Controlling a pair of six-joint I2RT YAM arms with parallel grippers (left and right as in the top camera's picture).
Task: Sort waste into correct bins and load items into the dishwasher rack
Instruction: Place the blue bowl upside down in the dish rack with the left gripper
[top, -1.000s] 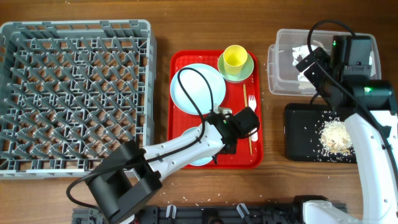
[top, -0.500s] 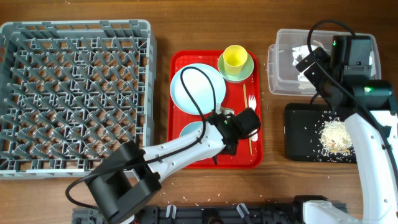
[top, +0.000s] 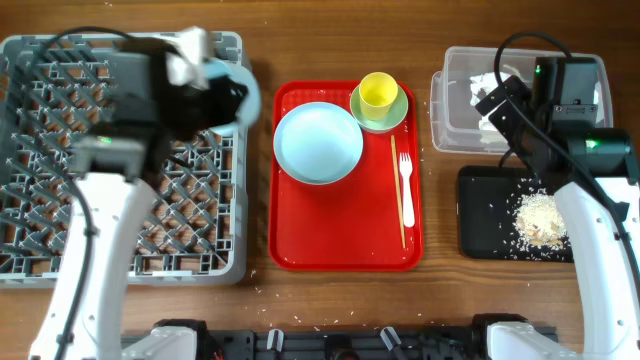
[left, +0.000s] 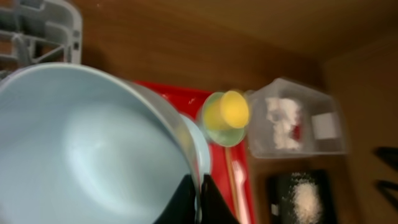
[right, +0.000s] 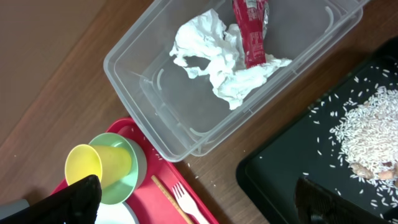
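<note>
Left end effector (left: 198, 194) pinching pale blue bowl (left: 81, 149) rim, wrist view only; overhead places bowl over dishwasher rack (top: 60, 150) edge.

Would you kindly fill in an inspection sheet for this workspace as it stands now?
Surface: wooden table, otherwise bare around the trays.
Job's things: rack shows no dishes; plate, yellow cup inside green bowl, fork and chopsticks on the red tray; tissue and red wrapper in the clear tub; food scraps on the black tray.
Clutter: loose crumbs on the wood near the bins.
Grippers: left gripper shut on the pale blue bowl at the rack's right edge; right gripper open over the bins.
Cables: black cables loop above both arms.
Surroundings: nothing seen.
</note>
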